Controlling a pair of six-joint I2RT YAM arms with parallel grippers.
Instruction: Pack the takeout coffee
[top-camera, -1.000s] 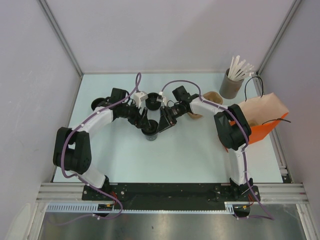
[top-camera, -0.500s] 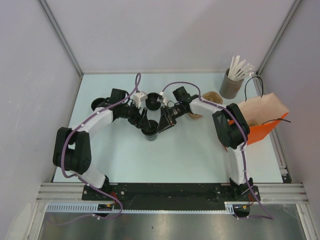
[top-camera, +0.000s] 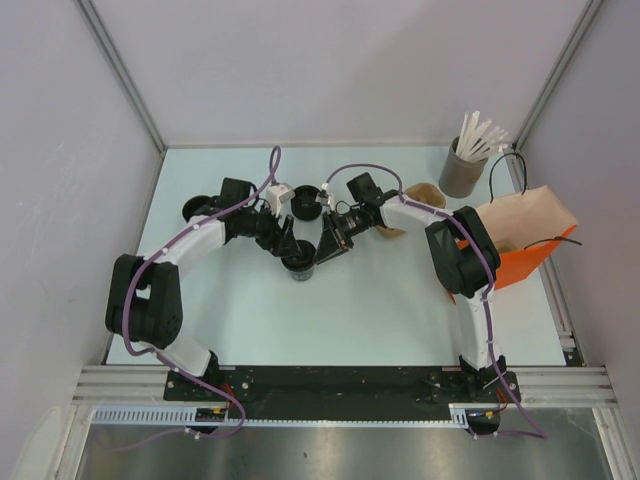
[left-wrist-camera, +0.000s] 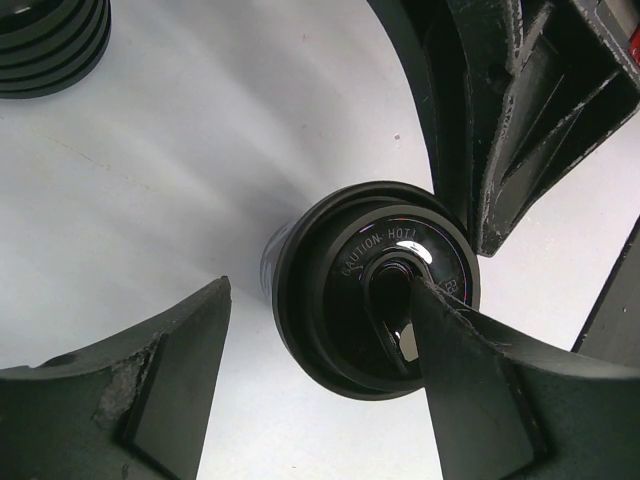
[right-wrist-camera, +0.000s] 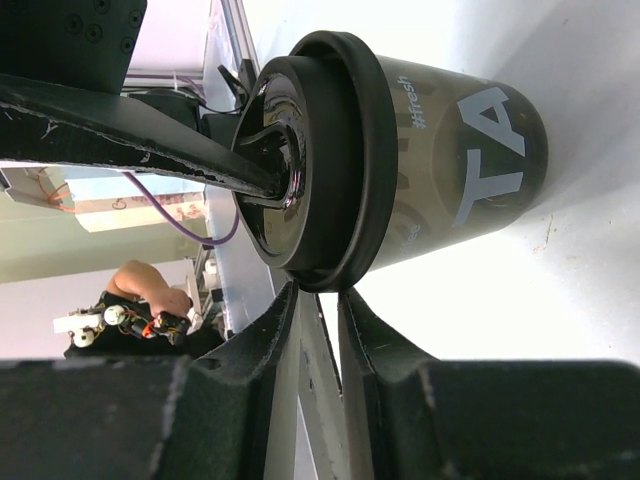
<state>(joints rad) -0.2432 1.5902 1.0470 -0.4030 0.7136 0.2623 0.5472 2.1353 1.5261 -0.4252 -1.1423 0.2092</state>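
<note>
**Jaws crowd the lidded cup: one set spread, one nearly closed**

The left gripper (left-wrist-camera: 312, 300) stands spread wide. One finger (left-wrist-camera: 470, 390) lies across the middle of the round black lid (left-wrist-camera: 330, 300), and the other hangs clear at the lower left of the wrist view. The right gripper (right-wrist-camera: 318, 300) has drawn its fingers to a thin gap with the tips right at the lid's rim. I cannot tell whether they pinch that rim or only flank it.

The takeout coffee (right-wrist-camera: 450, 170) stands upright on the table (top-camera: 380, 310), left of centre in the overhead view, between the two wrists.

The likeliest trouble is a tipped cup. The left finger bears on top while the right tips nudge the rim from the side, and the cup is small and light-looking. A pull on the rim alone could also pop the lid off. The grippers sit close enough to foul each other.

The lid hides what is in the cup. The orange bag (top-camera: 530, 265) waits at the right edge, its inside partly visible. The grey tub (top-camera: 460, 178) at the upper right holds white sticks.
</note>
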